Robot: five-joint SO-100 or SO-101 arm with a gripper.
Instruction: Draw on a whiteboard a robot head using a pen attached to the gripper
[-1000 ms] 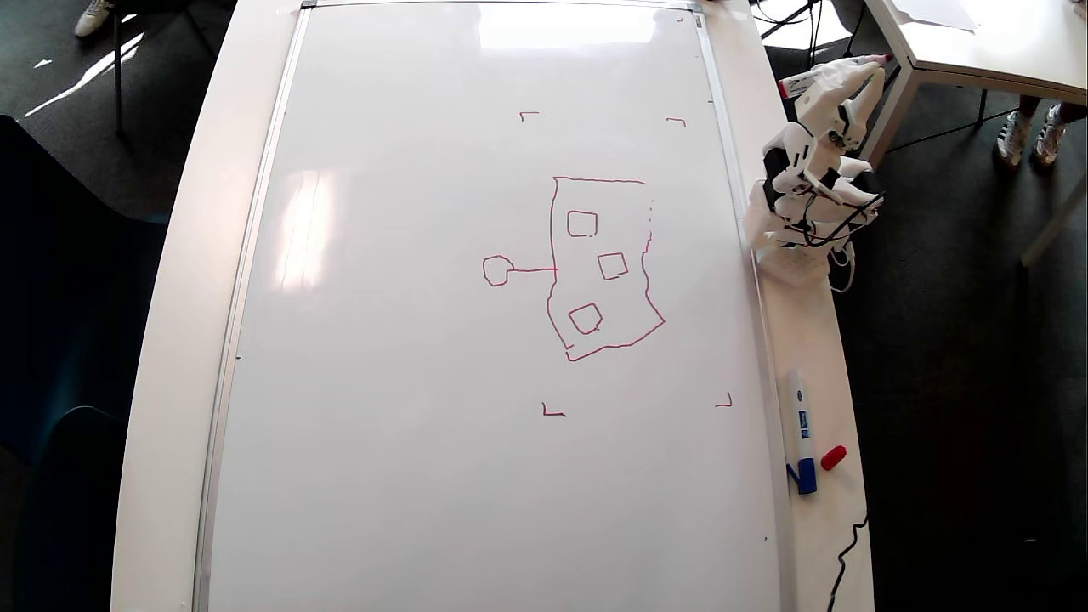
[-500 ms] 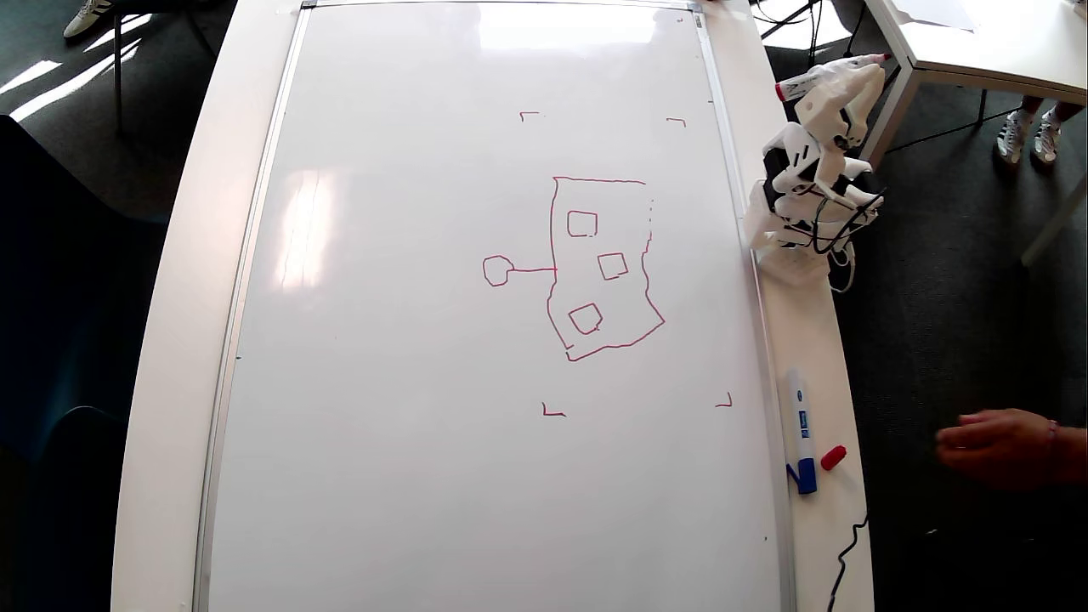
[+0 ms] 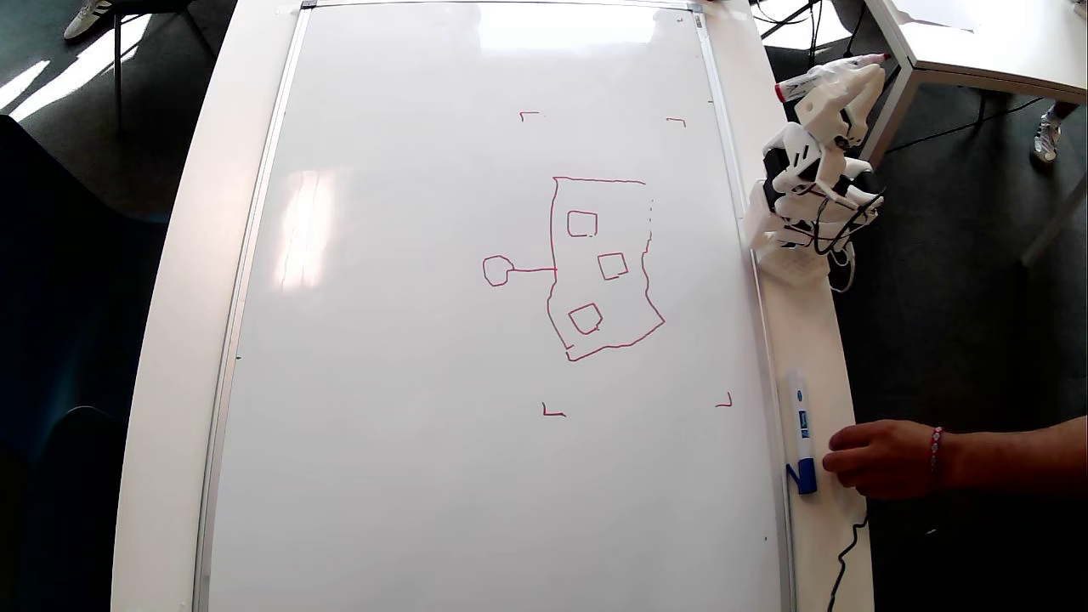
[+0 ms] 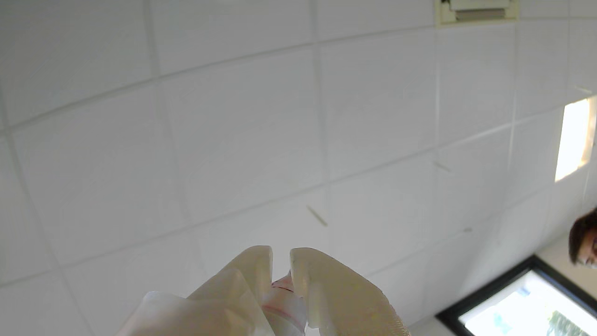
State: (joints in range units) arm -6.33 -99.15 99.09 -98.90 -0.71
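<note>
The whiteboard (image 3: 408, 340) fills the overhead view. On it sits the robot head (image 3: 599, 268), a wobbly red rectangle with three small squares inside and a stalk ending in a loop at its left. The white arm is folded up off the board's right edge. Its gripper (image 3: 854, 72) is shut on the pen (image 3: 829, 75), a white marker with a red tip lying roughly level above the table rim, clear of the board. In the wrist view the gripper (image 4: 281, 261) points at the ceiling, its fingers (image 4: 326, 289) closed around the pen (image 4: 282, 291).
A hand (image 3: 880, 459) with a bracelet reaches in from the right and rests on the table rim beside a white marker with a blue cap (image 3: 800, 429). Four red corner marks frame the drawing. A second white table (image 3: 977, 42) stands at the upper right.
The hand came in from the right and now covers the spot where the red cap lay. The gripper and pen shifted slightly at first, then stayed put.
</note>
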